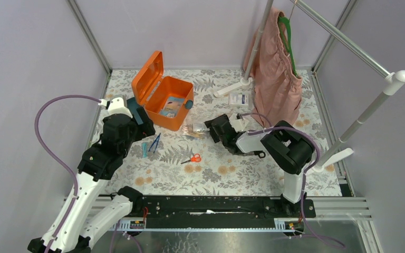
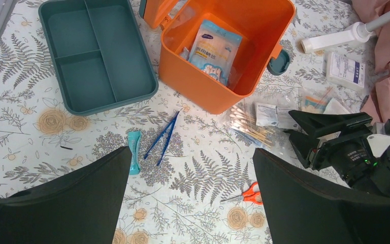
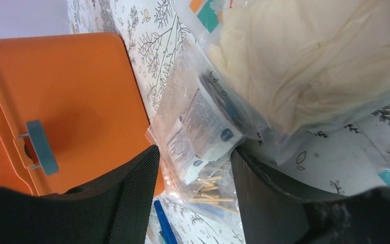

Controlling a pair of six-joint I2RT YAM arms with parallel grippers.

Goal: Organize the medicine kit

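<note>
The orange medicine kit stands open at the back left with its lid up. A blue-and-white packet lies inside it. Its teal divided tray sits empty on the table left of the box. My left gripper is open and empty above the cloth, near blue tweezers and a teal sachet. My right gripper is open, its fingers on either side of a clear bag of white printed packets, over a bag of cotton swabs beside the box's orange wall.
Orange-handled scissors lie mid-table. A bag of cream gloves lies by the swab bag. A small white box sits at the back. A pink garment hangs from a rack whose pole crosses the right side.
</note>
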